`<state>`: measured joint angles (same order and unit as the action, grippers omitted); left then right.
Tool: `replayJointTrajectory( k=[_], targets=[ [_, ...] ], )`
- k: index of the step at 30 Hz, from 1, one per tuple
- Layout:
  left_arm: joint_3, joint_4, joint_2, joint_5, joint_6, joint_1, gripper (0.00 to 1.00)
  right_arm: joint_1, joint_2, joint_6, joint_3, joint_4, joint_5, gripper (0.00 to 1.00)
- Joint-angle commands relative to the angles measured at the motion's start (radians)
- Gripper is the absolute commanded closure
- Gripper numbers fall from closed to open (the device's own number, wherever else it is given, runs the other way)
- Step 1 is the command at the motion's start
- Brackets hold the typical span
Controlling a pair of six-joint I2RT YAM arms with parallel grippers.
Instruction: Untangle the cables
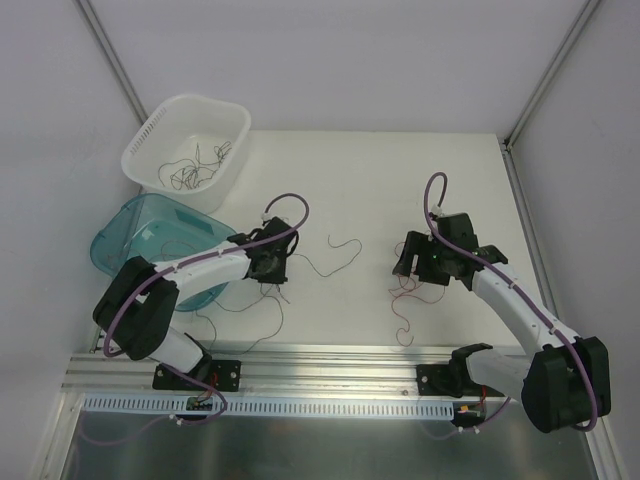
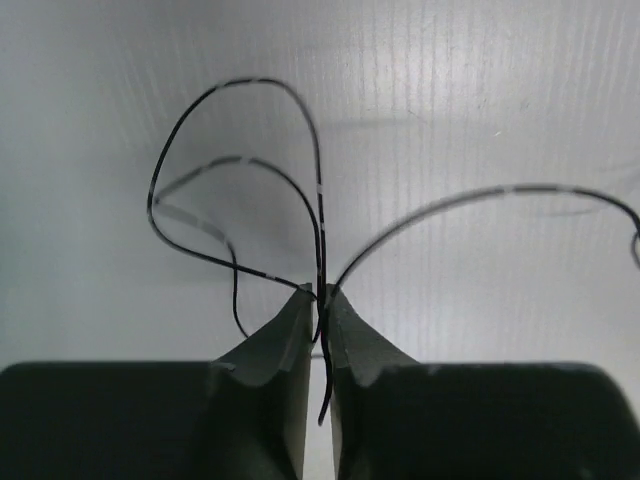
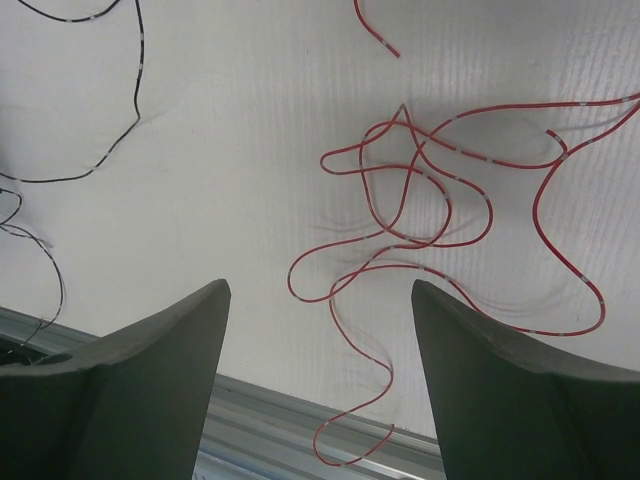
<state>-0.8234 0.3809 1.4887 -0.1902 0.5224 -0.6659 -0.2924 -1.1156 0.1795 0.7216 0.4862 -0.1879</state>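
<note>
**Thin curly cables, red and black, lying apart**

I see a black cable point(image 2: 318, 190), thin as a hair, with small pale bands on it. My left jaws pinch it tight. It curls up out of them in two loops on one side and one long bend on the other. A red cable point(image 3: 403, 110) lies loose on the bench point(image 1: 380, 180) under my right jaws, which stand wide apart and do not touch it. It crosses over itself in a messy squiggle. One end of the black cable lies in the middle, bent like an S. A small heap of cables point(image 1: 200, 160) sits in the white basket point(image 1: 185, 105) at the far left.
</note>
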Motion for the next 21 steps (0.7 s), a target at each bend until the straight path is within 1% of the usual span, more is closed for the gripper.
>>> replayJointTrajectory(
  k=[1, 2, 3, 6, 9, 12, 15, 16, 17, 18, 20, 21],
  targets=[
    [-0.06, 0.012, -0.011, 0.008, -0.025, 0.0, 0.92, -0.005, 0.028, 0.003, -0.007, -0.018, -0.012, 0.23],
    [-0.069, 0.013, -0.033, 0.011, -0.03, -0.001, 0.98, -0.007, 0.03, 0.0, -0.005, -0.015, -0.009, 0.23],
    [-0.078, 0.013, -0.047, 0.014, -0.041, -0.004, 1.0, -0.005, 0.031, -0.002, -0.004, -0.011, -0.005, 0.23],
    [-0.146, 0.015, -0.113, 0.061, -0.064, -0.006, 1.0, -0.005, 0.036, -0.009, 0.001, -0.002, 0.002, 0.23],
    [-0.252, 0.018, -0.179, 0.101, -0.093, -0.006, 1.0, -0.005, 0.042, -0.012, 0.006, 0.006, 0.008, 0.23],
    [-0.421, 0.023, -0.212, 0.113, -0.14, -0.004, 1.0, -0.007, 0.045, -0.015, 0.01, 0.012, 0.01, 0.23],
    [-0.537, 0.03, -0.208, 0.12, -0.191, 0.008, 1.0, -0.007, 0.053, -0.018, 0.012, 0.018, 0.015, 0.23],
    [-0.619, 0.036, -0.203, 0.124, -0.202, 0.024, 1.0, -0.005, 0.054, -0.017, 0.012, 0.02, 0.016, 0.23],
    [-0.661, 0.036, -0.188, 0.13, -0.214, 0.035, 1.0, -0.005, 0.059, -0.018, 0.012, 0.022, 0.016, 0.23],
    [-0.748, 0.038, -0.179, 0.138, -0.237, 0.049, 1.0, -0.005, 0.065, -0.02, 0.012, 0.025, 0.019, 0.23],
    [-0.833, 0.038, -0.142, 0.153, -0.26, 0.09, 1.0, -0.005, 0.074, -0.025, 0.007, 0.028, 0.019, 0.23],
    [-0.917, 0.038, -0.127, 0.155, -0.281, 0.107, 1.0, -0.007, 0.079, -0.023, 0.006, 0.031, 0.018, 0.23]
  ],
)
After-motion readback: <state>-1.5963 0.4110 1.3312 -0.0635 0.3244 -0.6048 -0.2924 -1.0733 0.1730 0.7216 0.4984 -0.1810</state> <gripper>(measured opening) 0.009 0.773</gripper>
